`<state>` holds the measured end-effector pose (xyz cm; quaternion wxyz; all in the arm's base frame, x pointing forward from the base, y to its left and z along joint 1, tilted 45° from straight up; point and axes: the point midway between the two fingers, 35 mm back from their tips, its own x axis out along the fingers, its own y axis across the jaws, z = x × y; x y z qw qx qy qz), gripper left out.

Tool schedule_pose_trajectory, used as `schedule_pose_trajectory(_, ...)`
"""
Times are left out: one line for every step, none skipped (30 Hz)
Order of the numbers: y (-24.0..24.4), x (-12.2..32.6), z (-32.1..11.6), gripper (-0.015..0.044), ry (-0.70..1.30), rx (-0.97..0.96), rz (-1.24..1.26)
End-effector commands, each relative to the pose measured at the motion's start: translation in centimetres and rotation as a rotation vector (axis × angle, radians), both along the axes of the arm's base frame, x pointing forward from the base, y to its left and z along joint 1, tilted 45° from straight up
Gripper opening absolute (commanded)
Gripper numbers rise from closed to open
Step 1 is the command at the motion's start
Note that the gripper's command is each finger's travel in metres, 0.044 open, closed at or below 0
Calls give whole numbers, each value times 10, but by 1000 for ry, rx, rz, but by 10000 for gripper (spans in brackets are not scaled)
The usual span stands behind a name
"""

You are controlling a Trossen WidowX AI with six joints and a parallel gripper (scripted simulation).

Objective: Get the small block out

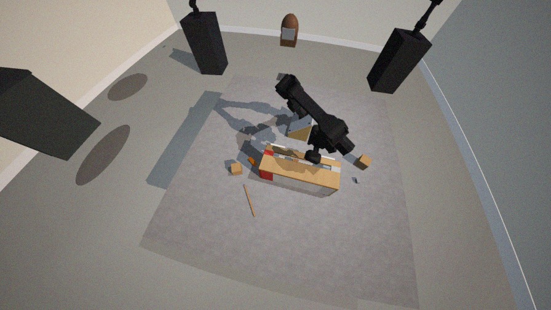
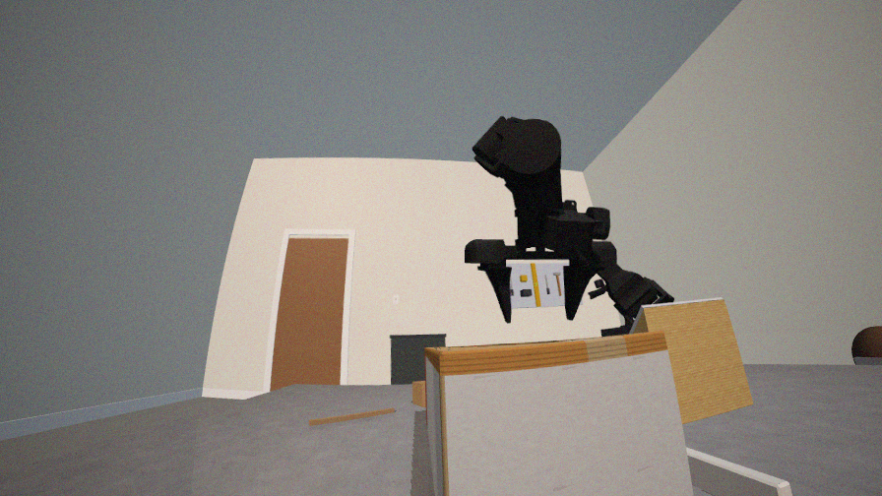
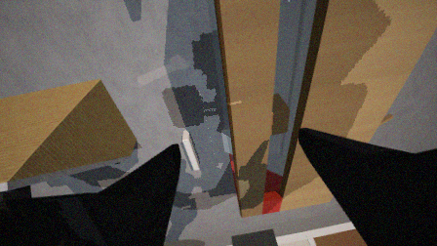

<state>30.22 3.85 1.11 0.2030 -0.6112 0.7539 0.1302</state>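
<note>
the box [image 1: 304, 172] sits on the surface [image 1: 269, 238]. the hand [image 2: 536, 317] is above its back edge. a stick [image 1: 249, 200] lies in front, cubes [image 1: 236, 168] on both sides.

No readable text, label, brand or number on any surface. White wall panel [image 2: 535, 284] behind the arm in the exterior view carries only small tool shapes and a yellow stripe; possibly markings there, but too small to tell.
</note>
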Motion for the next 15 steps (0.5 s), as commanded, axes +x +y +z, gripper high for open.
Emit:
schedule_pose_trajectory(-4, -1, -5, 400, 5, -4, 0)
schedule_pose_trajectory(-6, -1, -6, 400, 6, -5, 0)
schedule_pose_trajectory(-7, -1, -8, 400, 7, -5, 0)
schedule_pose_trajectory(-8, -1, -9, 400, 8, -6, 0)
schedule_pose_trajectory(-9, -2, -10, 400, 9, -6, 0)
schedule_pose_trajectory(-10, -2, -11, 400, 10, -7, 0)
schedule_pose_trajectory(-11, -2, -12, 400, 11, -7, 0)
schedule_pose_trajectory(-12, -2, -14, 400, 12, -8, 0)
schedule_pose_trajectory(-13, -3, -15, 400, 13, -8, 0)
schedule_pose_trajectory(-15, -3, -16, 400, 14, -8, 1)
schedule_pose_trajectory(-16, -3, -17, 400, 14, -9, 1)
schedule_pose_trajectory(-17, -3, -18, 400, 15, -9, 1)
schedule_pose_trajectory(-18, -4, -19, 400, 16, -10, 1)
schedule_pose_trajectory(-19, -4, -21, 400, 17, -10, 1)
schedule_pose_trajectory(-20, -4, -22, 400, 18, -11, 1)
